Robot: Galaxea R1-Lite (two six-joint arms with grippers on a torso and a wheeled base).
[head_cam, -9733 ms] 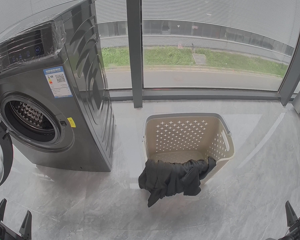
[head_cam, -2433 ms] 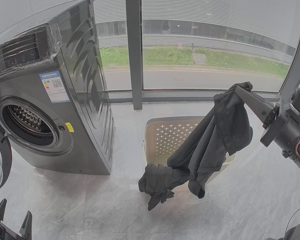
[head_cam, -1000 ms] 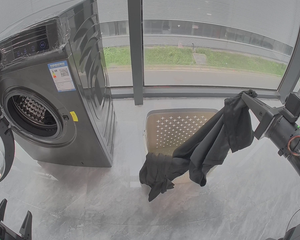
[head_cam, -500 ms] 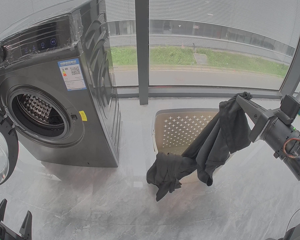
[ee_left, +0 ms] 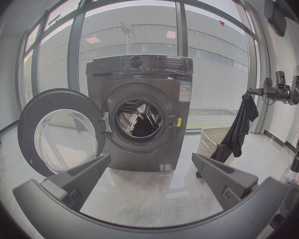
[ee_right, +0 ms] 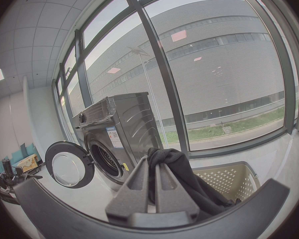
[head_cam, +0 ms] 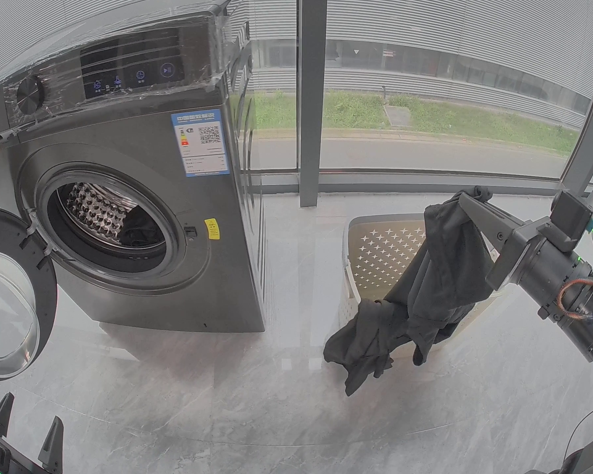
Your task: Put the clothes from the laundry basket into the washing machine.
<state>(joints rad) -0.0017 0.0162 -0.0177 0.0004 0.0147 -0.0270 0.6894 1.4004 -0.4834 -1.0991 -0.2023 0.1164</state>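
Hoisted above the laundry basket [head_cam: 379,248], the dark garment [head_cam: 449,258] hangs clamped in right jaws; left jaws apart.

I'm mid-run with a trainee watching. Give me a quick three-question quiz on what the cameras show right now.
1. True or false: the door of the washing machine is open.
2. What is the right end effector shut on? A) a dark garment B) a white towel C) nothing
3. Fill in: the garment's lower end hangs over the front rim of the ____.
Key: 1 true; 2 A; 3 basket.
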